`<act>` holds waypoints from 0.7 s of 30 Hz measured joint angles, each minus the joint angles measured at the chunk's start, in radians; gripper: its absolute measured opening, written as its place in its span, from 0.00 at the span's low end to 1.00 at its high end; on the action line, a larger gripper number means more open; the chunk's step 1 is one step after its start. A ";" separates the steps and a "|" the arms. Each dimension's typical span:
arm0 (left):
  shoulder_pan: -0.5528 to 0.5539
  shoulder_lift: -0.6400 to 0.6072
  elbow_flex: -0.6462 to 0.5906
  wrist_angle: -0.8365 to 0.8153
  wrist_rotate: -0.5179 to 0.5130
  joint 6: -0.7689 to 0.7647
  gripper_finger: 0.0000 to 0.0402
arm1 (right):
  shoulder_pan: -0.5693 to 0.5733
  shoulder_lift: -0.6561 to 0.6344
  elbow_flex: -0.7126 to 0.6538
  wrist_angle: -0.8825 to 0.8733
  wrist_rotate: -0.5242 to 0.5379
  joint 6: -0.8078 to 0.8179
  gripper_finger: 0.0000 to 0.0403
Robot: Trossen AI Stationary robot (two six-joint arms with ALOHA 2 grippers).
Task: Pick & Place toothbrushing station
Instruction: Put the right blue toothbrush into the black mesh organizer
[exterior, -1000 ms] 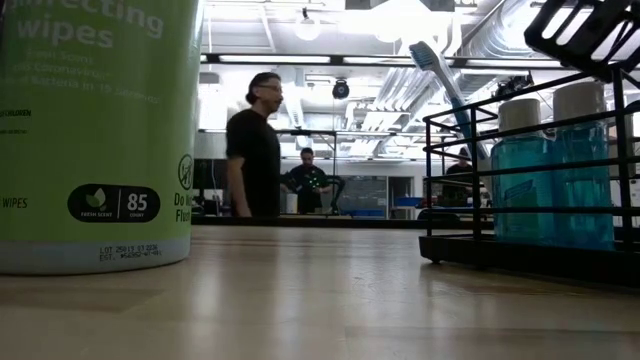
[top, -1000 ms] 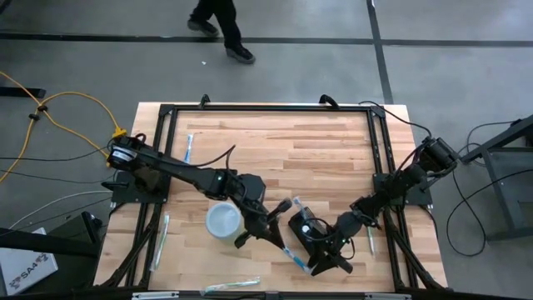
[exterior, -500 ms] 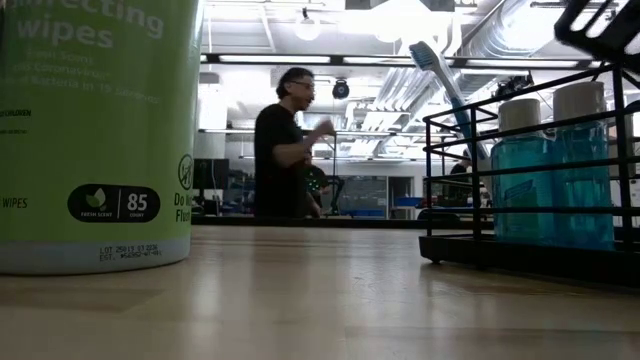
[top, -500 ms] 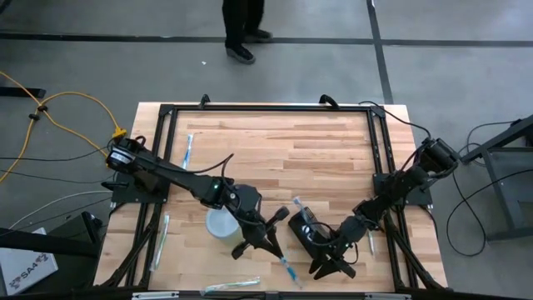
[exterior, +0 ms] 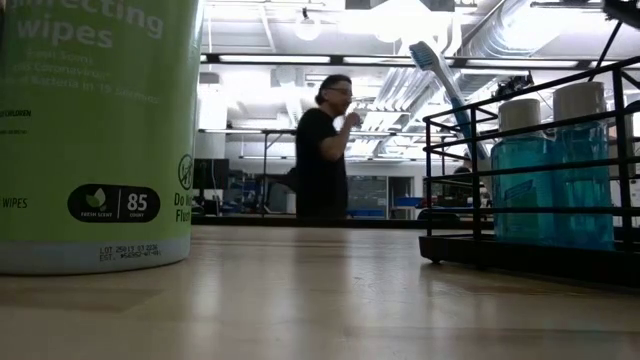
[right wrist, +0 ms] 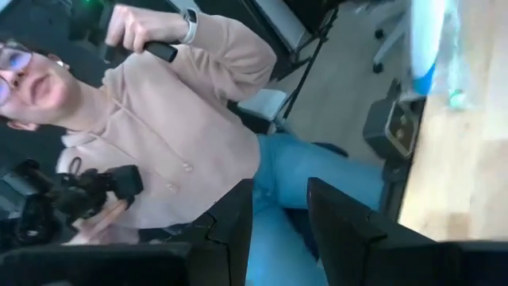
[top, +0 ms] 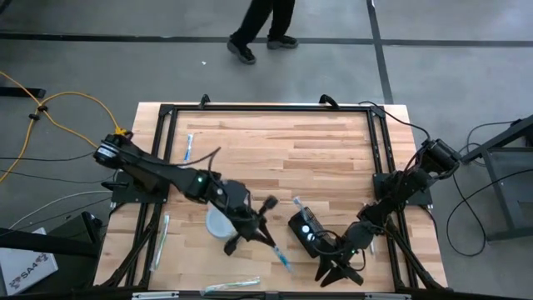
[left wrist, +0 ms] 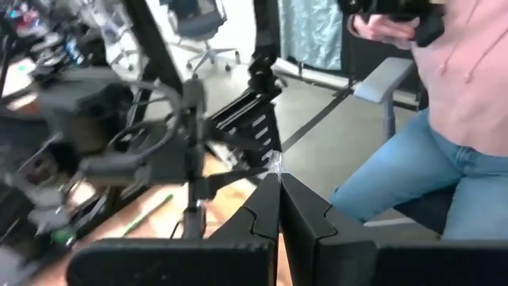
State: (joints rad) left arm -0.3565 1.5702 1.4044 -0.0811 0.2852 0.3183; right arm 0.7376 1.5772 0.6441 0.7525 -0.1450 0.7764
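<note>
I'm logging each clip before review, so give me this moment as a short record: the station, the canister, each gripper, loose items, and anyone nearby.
station: black toothbrushing station flat on the wooden table, near its front edge, right of centre
canister: pale-lidded green wipes canister left of the station, partly under the left arm
left gripper: left gripper shut, between canister and station, holding a blue toothbrush
right gripper: right gripper part open, empty, at the front edge beside the station
loose items: another toothbrush at the far left
people: person walking past the table's far side
</note>
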 joint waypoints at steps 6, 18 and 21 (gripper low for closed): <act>0.065 -0.039 0.000 -0.064 0.000 -0.052 0.00 | -0.027 -0.001 0.000 -0.005 0.017 -0.071 0.28; 0.113 -0.044 0.000 -0.122 0.002 -0.035 0.00 | -0.058 -0.001 0.000 -0.052 0.054 -0.074 0.28; 0.113 -0.044 0.000 -0.126 0.004 -0.035 0.00 | -0.058 -0.001 0.000 -0.056 0.074 -0.074 0.28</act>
State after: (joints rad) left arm -0.2440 1.5257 1.4044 -0.2070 0.2887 0.2835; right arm 0.6796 1.5764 0.6441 0.6961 -0.0708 0.7021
